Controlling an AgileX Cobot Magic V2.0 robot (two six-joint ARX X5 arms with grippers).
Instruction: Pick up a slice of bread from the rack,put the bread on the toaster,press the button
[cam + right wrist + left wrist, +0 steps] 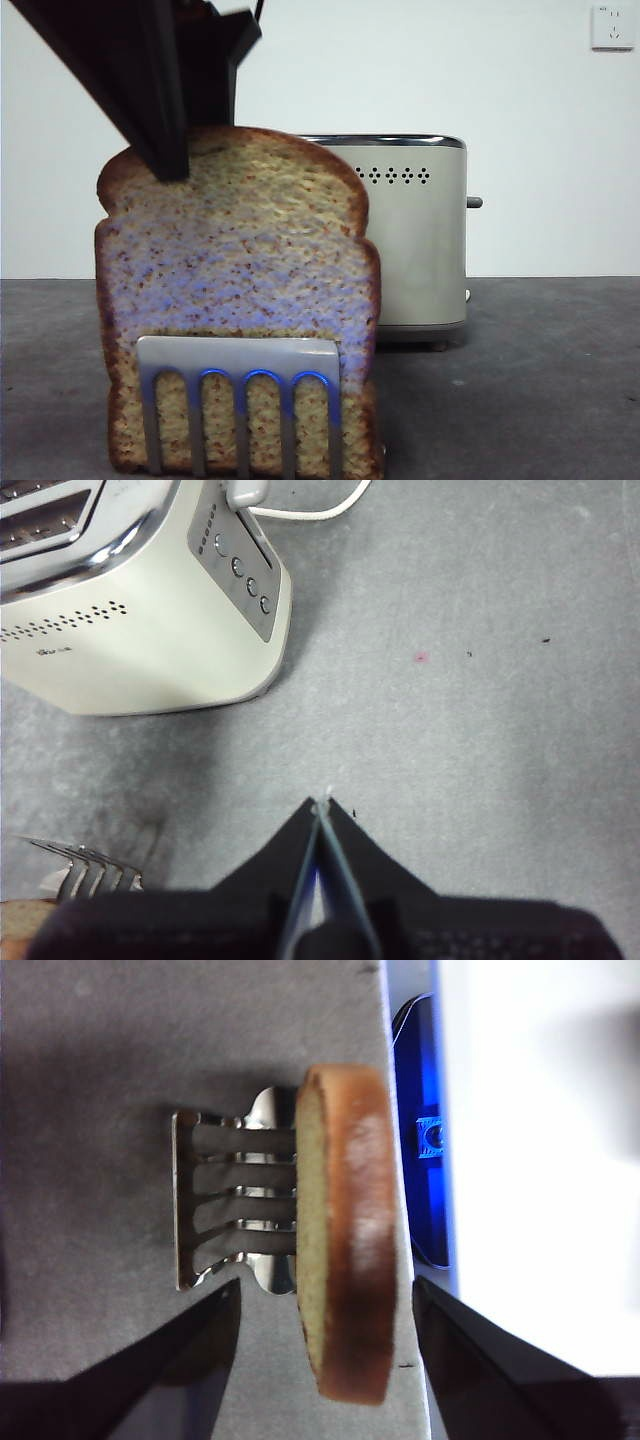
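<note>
The slice of bread [240,270] stands upright in the silver rack [238,360], near and large in the front view. My left gripper [175,150] comes down from the upper left onto the slice's domed top. Seen from the left wrist, it is open, one jaw on each side of the slice's crust [350,1230], with the rack [215,1200] beyond. The cream toaster [420,240] stands behind and to the right, its dark button [474,202] jutting from its narrow side. My right gripper [322,805] is shut and holds nothing, above bare table near the toaster [130,630].
A white cord [320,510] runs from the toaster's panel end, which has a row of round controls [240,570]. The table edge [390,1080] lies close in front of the bread, with a blue object [420,1130] past it. A wall socket [612,27] sits high right.
</note>
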